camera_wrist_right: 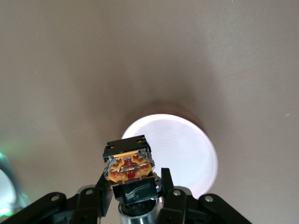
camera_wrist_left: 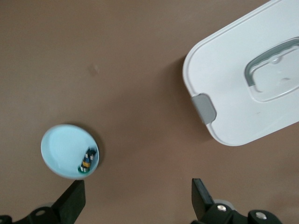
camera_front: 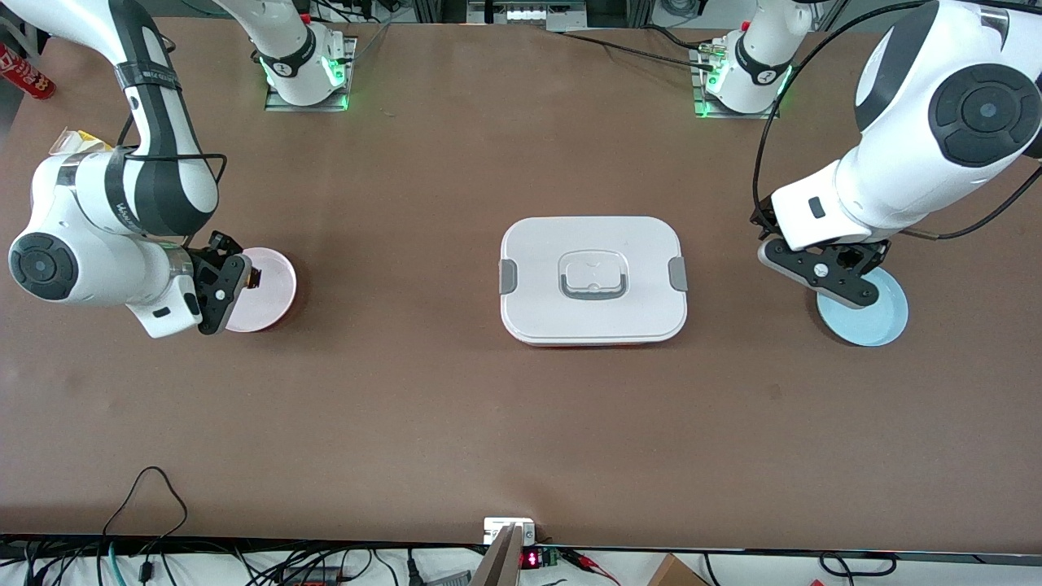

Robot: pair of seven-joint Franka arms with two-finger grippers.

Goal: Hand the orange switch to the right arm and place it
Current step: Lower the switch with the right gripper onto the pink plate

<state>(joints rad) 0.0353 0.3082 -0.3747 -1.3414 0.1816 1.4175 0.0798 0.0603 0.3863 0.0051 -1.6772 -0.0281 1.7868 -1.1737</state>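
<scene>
- A robotics lab or test bench is shown, not a home or shop.
- Two white robot arms are bolted by metal base plates [camera_front: 308, 102] to a plain brown desk [camera_front: 456, 423], with green status lights lit at the bases.
- Loose cables [camera_front: 146, 496] and a small red digital readout [camera_front: 531, 559] are seen along the desk edge nearest the front camera.
- Aluminium framing and more wiring are seen above the arm bases.

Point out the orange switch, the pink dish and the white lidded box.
orange switch [camera_wrist_right: 129, 163]: right wrist view, on its orange squarish end facing the camera.
pink dish [camera_front: 270, 286]: front view, on its bare inner surface.
white lidded box [camera_front: 537, 309]: front view, on the flat lid near a corner.
</scene>
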